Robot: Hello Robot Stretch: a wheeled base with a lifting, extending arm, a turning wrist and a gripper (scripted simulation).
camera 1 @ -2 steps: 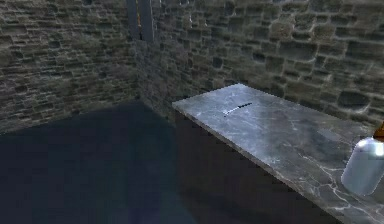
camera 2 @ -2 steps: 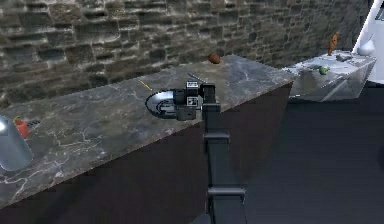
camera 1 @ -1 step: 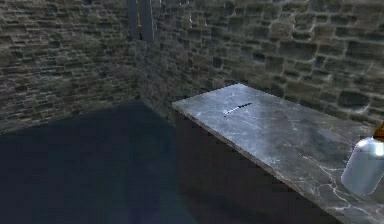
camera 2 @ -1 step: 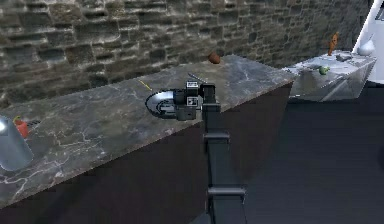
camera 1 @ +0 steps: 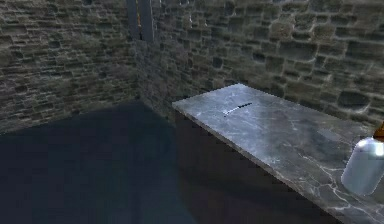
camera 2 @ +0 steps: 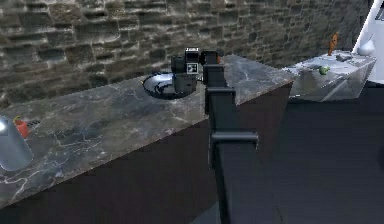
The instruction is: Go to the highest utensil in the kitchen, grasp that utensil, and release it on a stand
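Observation:
A slim dark utensil [camera 1: 237, 107], knife-like in shape, lies flat on the grey marble counter [camera 1: 290, 135] near its far end in the forward view. In the arm side view the arm [camera 2: 224, 140] rises over the same kind of marble counter [camera 2: 100, 125]. The gripper [camera 2: 179, 70] is at a round dark dish [camera 2: 162, 86] that rests on the countertop. I cannot tell whether the gripper holds anything, because the dish lies right at its far end.
Rough stone walls [camera 1: 70, 60] close in behind the counter. A silvery vessel [camera 1: 362, 165] stands at the forward view's right edge and again as the vessel [camera 2: 12, 145] beside a small red thing [camera 2: 23, 125]. A pale table [camera 2: 335, 78] with small items stands at the arm side view's right. The dark floor [camera 1: 90, 160] is open.

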